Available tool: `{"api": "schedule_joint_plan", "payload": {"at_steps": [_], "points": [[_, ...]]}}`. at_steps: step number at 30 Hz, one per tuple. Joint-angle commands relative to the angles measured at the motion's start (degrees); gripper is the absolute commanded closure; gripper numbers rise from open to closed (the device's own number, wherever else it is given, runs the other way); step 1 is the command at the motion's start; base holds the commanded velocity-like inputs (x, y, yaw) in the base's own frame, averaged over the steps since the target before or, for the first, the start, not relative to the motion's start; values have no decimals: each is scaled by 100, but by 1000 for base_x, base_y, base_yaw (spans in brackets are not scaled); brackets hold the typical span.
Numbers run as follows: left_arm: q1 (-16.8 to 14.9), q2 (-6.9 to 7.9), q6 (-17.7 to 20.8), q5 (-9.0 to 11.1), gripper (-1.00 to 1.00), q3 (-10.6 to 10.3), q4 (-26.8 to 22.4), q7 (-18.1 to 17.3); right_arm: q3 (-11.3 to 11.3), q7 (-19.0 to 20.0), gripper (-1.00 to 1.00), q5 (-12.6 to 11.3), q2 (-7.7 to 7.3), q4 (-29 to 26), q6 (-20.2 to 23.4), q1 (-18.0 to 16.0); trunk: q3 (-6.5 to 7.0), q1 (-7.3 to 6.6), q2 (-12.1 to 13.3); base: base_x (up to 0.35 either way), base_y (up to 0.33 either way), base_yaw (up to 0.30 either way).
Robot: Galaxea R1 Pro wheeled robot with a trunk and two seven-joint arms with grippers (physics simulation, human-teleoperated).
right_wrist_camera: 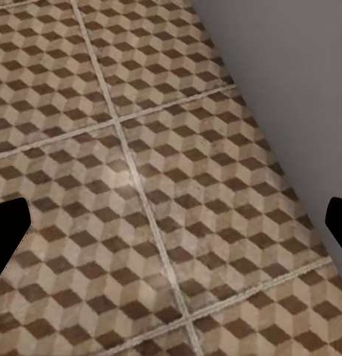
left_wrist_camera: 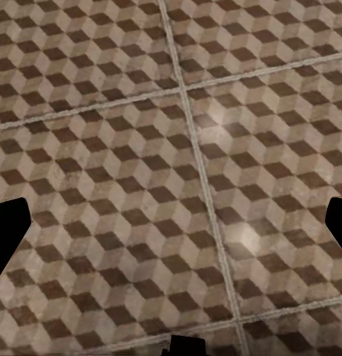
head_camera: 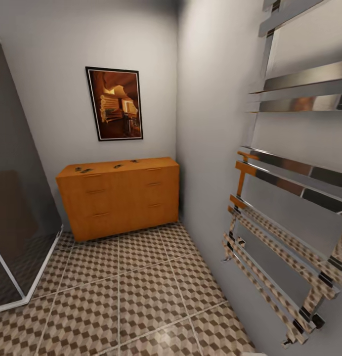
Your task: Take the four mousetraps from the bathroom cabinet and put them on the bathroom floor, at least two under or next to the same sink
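**Mousetraps lying on the cabinet top, both grippers hanging over bare tile**

You are looking down the bathroom from the head camera. The cabinet (head_camera: 119, 198) is standing against the far wall, under a framed picture (head_camera: 114, 104), with its right end close to the corner of the side wall. The mousetraps are sitting on its flat top as small dark specks: two close together near the left end (head_camera: 82, 170), one around the middle (head_camera: 118, 166) and one a little further right (head_camera: 135, 161). They are too small for you to make out any detail. All the drawers are appearing closed.

The bathroom floor (head_camera: 141, 291) is stretching between you and the cabinet. A glass shower enclosure (head_camera: 15, 207) is standing on the left, and a chrome towel rail (head_camera: 289, 207) is hanging on the wall at the right, mirroring the tile pattern.

In the left wrist view your left gripper (left_wrist_camera: 171, 222) is hanging over the tiles with its dark fingers (left_wrist_camera: 7, 230) spread to the frame edges, holding nothing. In the right wrist view your right gripper (right_wrist_camera: 171, 226) is likewise spread wide and holding nothing, above tiles that are meeting a grey wall (right_wrist_camera: 289, 81).
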Motion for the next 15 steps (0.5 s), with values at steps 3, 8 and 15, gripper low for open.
{"api": "schedule_joint_plan", "payload": {"at_steps": [3,8,15], "points": [[2,0,-9,13,-100,-4,-6,12,3,-21,-100,5,2,3,-16,-3,-5,0,-3,0,0,274],[2,0,-9,13,-100,-4,-6,12,3,-21,-100,5,2,3,-16,-4,-5,0,-3,0,0,274],[2,0,-9,13,-100,-4,-6,12,3,-21,-100,5,3,3,-16,-6,-5,0,-3,0,0,274]]}}
